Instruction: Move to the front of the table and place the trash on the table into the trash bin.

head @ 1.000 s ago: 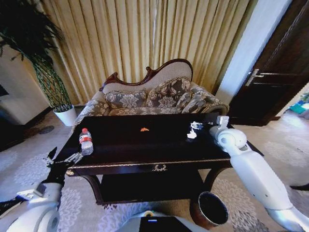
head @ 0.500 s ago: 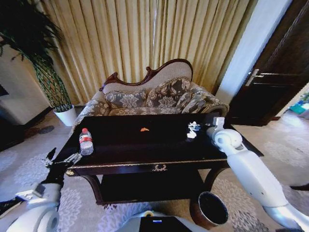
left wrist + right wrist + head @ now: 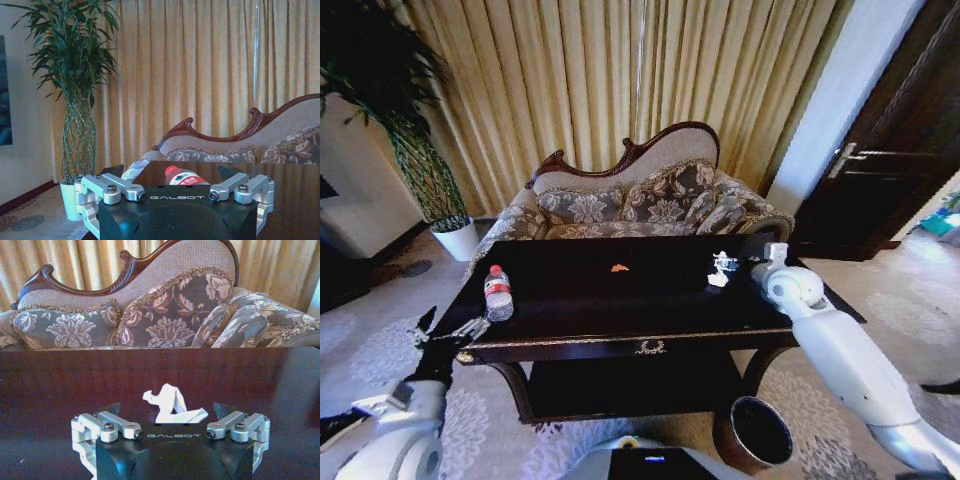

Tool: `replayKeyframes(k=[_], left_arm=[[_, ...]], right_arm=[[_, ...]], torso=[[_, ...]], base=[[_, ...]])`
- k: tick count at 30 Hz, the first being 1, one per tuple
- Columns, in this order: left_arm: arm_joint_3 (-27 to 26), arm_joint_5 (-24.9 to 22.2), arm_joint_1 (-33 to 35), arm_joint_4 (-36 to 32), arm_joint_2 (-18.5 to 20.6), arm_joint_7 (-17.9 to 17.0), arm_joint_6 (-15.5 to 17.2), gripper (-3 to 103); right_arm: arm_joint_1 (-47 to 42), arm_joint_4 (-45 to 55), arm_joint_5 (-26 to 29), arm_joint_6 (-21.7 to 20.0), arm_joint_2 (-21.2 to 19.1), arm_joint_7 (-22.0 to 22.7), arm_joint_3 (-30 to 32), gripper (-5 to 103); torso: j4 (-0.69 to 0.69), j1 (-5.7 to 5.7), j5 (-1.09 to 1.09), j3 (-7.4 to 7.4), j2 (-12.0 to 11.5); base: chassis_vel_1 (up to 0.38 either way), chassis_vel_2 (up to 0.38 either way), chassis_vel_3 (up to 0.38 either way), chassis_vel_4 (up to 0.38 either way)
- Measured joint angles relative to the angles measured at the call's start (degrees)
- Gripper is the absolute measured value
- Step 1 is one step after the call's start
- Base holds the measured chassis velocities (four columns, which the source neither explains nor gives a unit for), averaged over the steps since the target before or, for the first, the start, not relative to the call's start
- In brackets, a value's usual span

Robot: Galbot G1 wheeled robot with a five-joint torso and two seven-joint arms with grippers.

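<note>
Over the table's right part, the right gripper stands with fingers apart at the paper wad.
The table is before the sofa; the bin stands on the floor by its right front leg. The left gripper, fingers also apart, waits off the table's left end, near the bottle. The wad lies on the table between the right gripper's open fingertips; an orange scrap lies well apart, mid-table.

We see the table, dark and glossy. On it lie a water bottle at nine o'clock, an orange scrap near twelve, and a white paper wad toward two.
</note>
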Motion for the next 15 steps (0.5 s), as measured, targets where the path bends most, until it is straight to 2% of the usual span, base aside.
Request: replayKeyframes(k=[15], left_arm=[[0.1, 0.0, 0.1, 0.2, -0.2, 0.1, -0.2, 100]], right_arm=[[-0.2, -0.4, -0.7, 0.0, 0.6, 0.0, -0.2, 100]], torso=[[0.0, 0.0, 0.0, 0.0, 0.0]], base=[[0.0, 0.0, 0.0, 0.0]])
